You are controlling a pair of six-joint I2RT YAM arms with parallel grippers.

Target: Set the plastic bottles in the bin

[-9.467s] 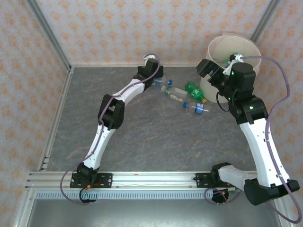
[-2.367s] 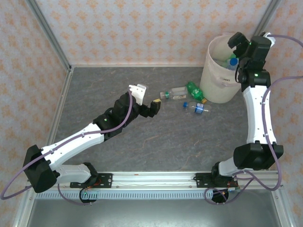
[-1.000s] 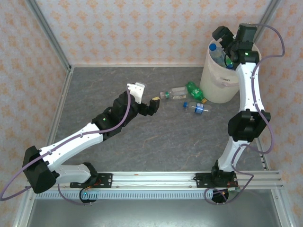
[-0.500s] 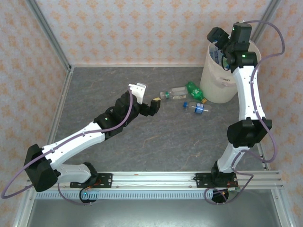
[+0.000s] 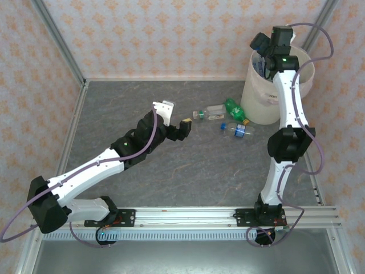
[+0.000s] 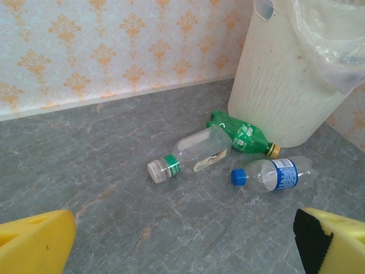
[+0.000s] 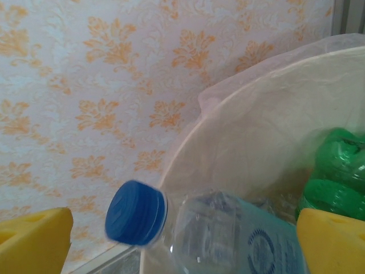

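I see both released: right gripper over the far-right bin, left gripper facing three bottles left of it.

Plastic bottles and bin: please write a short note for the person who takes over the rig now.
Left gripper: open, empty, above the table, facing the loose bottles.
Right gripper: open over the bin, a blue-capped bottle between its wide jaws, apparently not pinched.
Done: green bottles already lie in the bin.
Left: three on the table beside the bin: white-capped clear bottle, green bottle, small blue-capped clear bottle.
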